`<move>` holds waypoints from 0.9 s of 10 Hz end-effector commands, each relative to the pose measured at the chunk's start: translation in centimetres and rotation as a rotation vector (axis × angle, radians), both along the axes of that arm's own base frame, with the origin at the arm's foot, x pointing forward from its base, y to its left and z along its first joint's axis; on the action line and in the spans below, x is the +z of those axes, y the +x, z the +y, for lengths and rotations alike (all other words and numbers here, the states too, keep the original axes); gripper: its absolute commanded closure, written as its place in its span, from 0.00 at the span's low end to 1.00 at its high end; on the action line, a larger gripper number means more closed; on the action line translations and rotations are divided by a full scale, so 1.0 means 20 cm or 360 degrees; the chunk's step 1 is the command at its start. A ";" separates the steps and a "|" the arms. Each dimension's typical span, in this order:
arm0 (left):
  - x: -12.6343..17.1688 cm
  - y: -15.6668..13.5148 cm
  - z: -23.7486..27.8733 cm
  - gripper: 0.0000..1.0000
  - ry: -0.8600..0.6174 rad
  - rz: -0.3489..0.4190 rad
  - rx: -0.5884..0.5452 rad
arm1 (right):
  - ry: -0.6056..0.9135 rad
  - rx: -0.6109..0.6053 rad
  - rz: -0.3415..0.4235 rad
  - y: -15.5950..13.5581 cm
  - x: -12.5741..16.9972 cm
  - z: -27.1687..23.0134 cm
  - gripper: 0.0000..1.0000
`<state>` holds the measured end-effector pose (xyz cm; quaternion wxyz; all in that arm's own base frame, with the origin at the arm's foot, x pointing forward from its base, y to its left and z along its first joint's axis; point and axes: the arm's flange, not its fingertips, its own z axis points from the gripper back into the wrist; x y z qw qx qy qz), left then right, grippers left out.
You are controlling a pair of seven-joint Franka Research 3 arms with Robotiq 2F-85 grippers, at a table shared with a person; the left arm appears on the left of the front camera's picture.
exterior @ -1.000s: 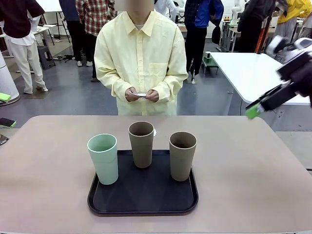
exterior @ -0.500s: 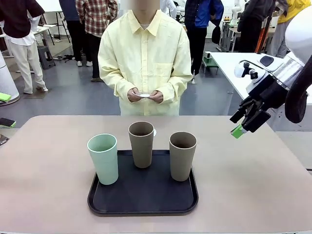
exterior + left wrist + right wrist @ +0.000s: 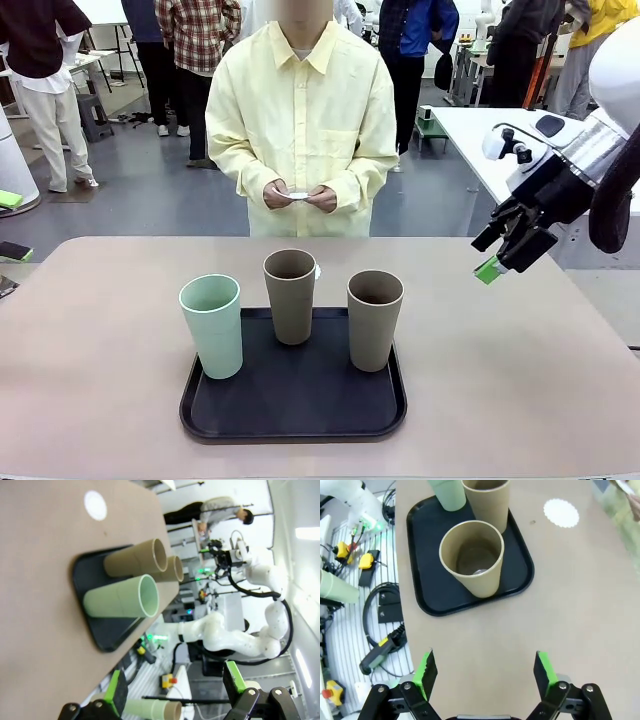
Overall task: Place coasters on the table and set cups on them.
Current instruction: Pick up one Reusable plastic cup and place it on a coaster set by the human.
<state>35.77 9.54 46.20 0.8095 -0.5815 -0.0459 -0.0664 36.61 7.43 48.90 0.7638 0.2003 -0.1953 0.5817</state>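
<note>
Shows three cups upright on the black tray, which sits near the middle of the table; puts the mint cup at the robot's left, the far taupe cup at the tray's far edge and the near taupe cup at the right; has each base on the tray, none yet on a coaster. Finds one coaster lying flat on the bare table just beyond the tray's far edge, behind the far taupe cup and apart from the tray; finds a second white disc pinched between the person's hands beyond the table's far side. Holds the right gripper in the air over the table's right side, well apart from the cups, jaws spread wide with nothing between the green pads. Has the left gripper likewise spread and empty, facing the tray from the side, with the mint cup nearest.
</note>
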 end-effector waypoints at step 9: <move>0.01 0.00 0.01 0.00 -0.0012 -0.0018 -0.0004 | 0.0942 0.0385 -0.0266 0.17 -0.60 -0.18 0.00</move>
